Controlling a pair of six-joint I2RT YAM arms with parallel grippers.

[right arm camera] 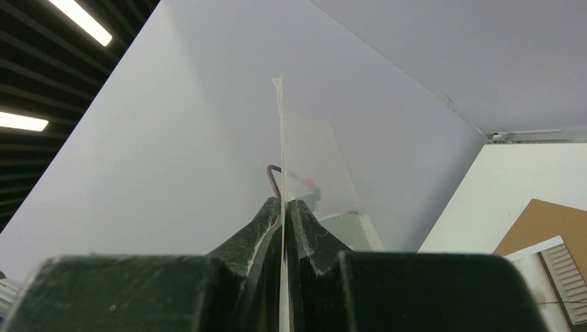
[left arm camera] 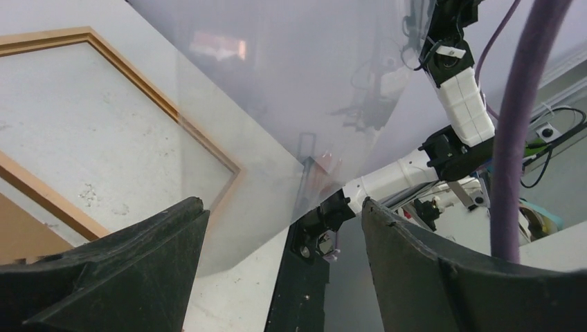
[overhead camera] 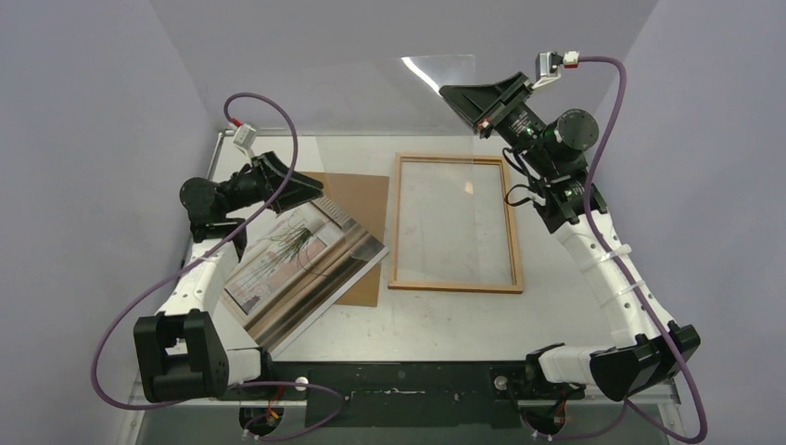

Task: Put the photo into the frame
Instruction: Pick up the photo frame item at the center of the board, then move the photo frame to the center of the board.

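Note:
The photo (overhead camera: 283, 255), with beige bands and a green plant, lies face up at the left, partly over a brown backing sheet (overhead camera: 361, 195). The light-tan wooden frame (overhead camera: 454, 286) lies flat in the middle of the table; its corner shows in the left wrist view (left arm camera: 138, 79). My right gripper (overhead camera: 459, 97) is raised at the back, shut on the edge of a clear pane (right arm camera: 282, 138) that hangs in the air above the table (left arm camera: 277, 104). My left gripper (overhead camera: 310, 193) is open and empty above the photo's far end, its jaws wide apart (left arm camera: 284, 207).
The white table (overhead camera: 463, 324) has grey walls on three sides. A black base rail (overhead camera: 399, 380) runs along the near edge. The backing sheet (right arm camera: 547, 221) and a corner of the photo (right arm camera: 564, 270) show at the right of the right wrist view.

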